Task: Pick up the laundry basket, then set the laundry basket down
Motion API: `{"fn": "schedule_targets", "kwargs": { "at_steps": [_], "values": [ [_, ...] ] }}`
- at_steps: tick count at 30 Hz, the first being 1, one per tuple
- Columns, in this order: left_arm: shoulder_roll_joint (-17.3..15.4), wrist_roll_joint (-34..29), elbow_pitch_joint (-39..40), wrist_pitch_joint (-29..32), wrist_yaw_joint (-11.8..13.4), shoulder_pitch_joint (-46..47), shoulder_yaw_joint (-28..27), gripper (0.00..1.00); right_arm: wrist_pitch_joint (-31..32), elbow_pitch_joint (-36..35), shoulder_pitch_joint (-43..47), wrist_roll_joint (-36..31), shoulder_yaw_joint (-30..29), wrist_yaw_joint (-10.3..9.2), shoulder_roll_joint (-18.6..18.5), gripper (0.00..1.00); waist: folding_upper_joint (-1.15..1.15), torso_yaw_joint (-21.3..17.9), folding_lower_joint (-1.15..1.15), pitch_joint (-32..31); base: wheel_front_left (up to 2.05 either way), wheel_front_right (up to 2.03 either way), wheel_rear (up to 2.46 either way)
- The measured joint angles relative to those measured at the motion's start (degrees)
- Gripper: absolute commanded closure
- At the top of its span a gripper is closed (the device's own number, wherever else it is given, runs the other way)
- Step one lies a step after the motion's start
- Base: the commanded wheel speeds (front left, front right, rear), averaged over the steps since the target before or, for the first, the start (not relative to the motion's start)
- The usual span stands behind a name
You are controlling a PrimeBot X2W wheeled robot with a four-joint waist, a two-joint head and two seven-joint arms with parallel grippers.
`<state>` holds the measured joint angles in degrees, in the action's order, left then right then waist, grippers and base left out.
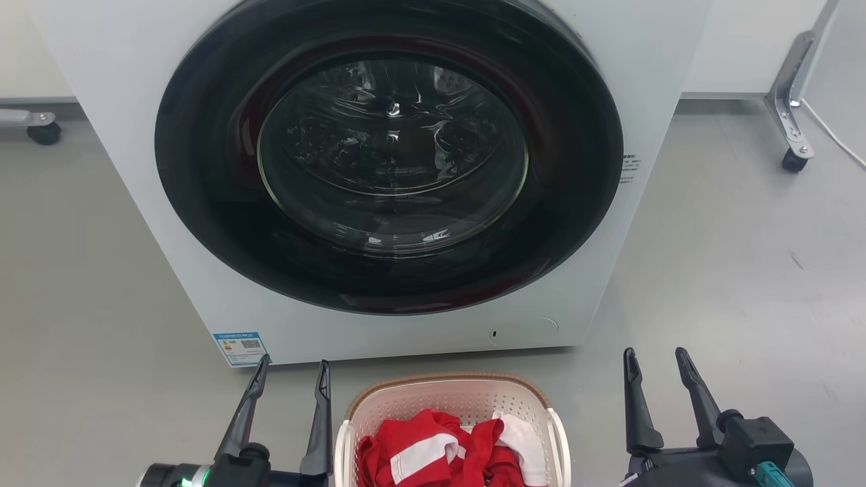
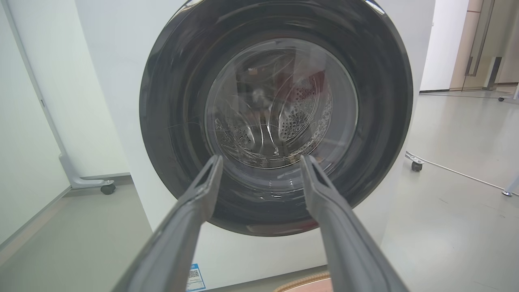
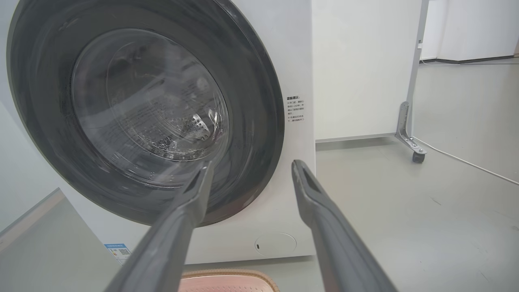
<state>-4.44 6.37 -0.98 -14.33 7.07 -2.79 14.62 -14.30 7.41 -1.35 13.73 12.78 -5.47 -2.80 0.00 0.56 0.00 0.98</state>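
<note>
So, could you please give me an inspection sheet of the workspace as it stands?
Surface: grey floor, faintly scuffed.
Job's things: laundry basket on the floor before the washer, holding red and white clothes.
Clutter: nothing seen.
Claws: left claw open, close beside basket's left side; right claw open, apart on its right.
Cables: white cable on floor, far right.
Surroundings: white washer, door shut; wheeled panel feet behind.

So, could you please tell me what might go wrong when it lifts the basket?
The right pincer sits farther from the laundry basket than the left pincer; an uneven grab could tilt it and spill the heaped clothes. The basket stands close to the washer and could bump it.
</note>
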Motion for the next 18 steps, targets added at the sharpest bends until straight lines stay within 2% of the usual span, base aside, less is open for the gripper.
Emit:
{"fn": "schedule_targets", "kwargs": {
  "at_steps": [9, 18],
  "values": [
    [0.1, 0.0, 0.7, -0.1, 0.0, -0.1, -0.9, 0.00, 0.0, -0.9, 0.1, -0.1, -0.5, 0.43, 0.0, 0.00, 0.00, 0.0, 0.00, 0.8, 0.00, 0.00, 0.00],
    [0.3, 0.4, 1.4, -0.2, -0.1, 0.3, -1.5, 0.00, 0.0, -1.9, -0.6, 0.1, -2.0, 0.86, 0.1, 0.00, 0.00, 0.0, 0.00, 4.2, 0.00, 0.00, 0.00]
  ]
}}
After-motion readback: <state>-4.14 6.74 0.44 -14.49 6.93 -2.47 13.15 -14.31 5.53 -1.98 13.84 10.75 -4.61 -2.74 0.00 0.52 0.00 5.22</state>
